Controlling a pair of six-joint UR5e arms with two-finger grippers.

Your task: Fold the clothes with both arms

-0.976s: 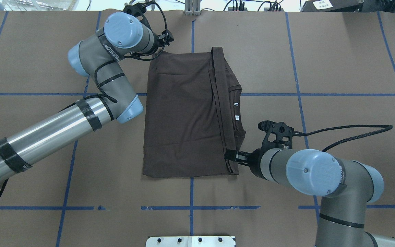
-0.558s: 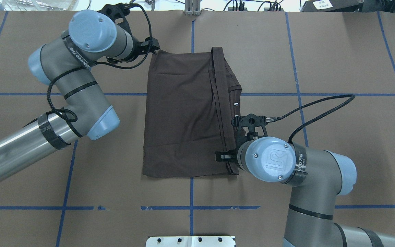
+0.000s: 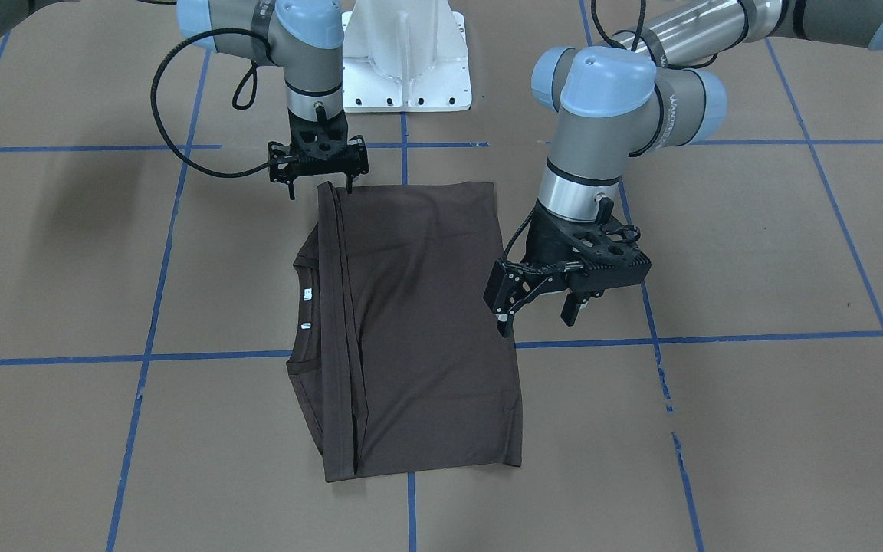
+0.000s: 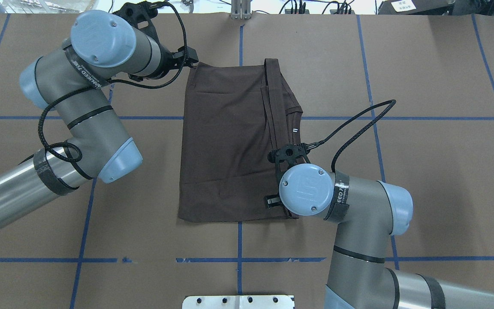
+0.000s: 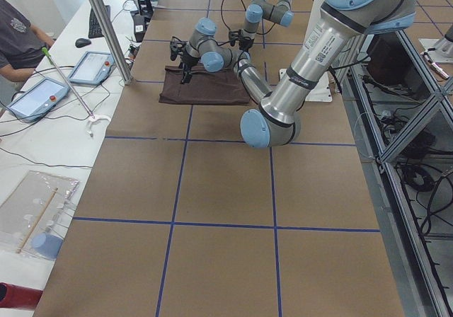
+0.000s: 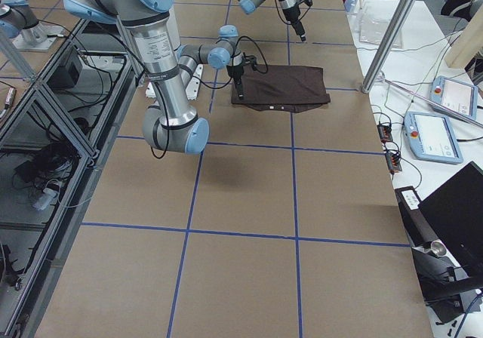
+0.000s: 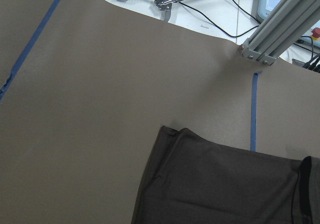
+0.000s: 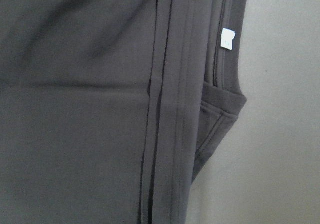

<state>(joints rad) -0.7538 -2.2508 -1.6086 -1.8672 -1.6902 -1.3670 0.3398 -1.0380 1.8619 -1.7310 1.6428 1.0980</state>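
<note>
The dark brown T-shirt [image 3: 426, 322] [image 4: 225, 141] lies flat on the brown table, folded into a rectangle. A hem band runs across it, and the collar with small white neck tags [image 3: 306, 294] [image 8: 227, 38] peeks out beside the band. My left gripper [image 3: 539, 307] [image 4: 189, 59] hangs open and empty above the table, just off the shirt's left edge near its far corner. My right gripper [image 3: 320, 184] [image 4: 272, 201] points straight down over the shirt's near right corner, fingers spread and holding nothing. The right wrist view is filled with cloth close up.
The white pedestal base [image 3: 405, 57] [image 4: 238, 301] stands at the table's near edge. Blue tape lines [image 4: 240, 240] grid the table. An aluminium post [image 7: 280, 29] rises at the far edge. A person [image 5: 18, 34] sits beyond it, next to tablets and cables.
The left arm drew back to the left, so its gripper now sits off the shirt's far left corner. The right arm sank a little over the near right corner and turned its wrist downward.
</note>
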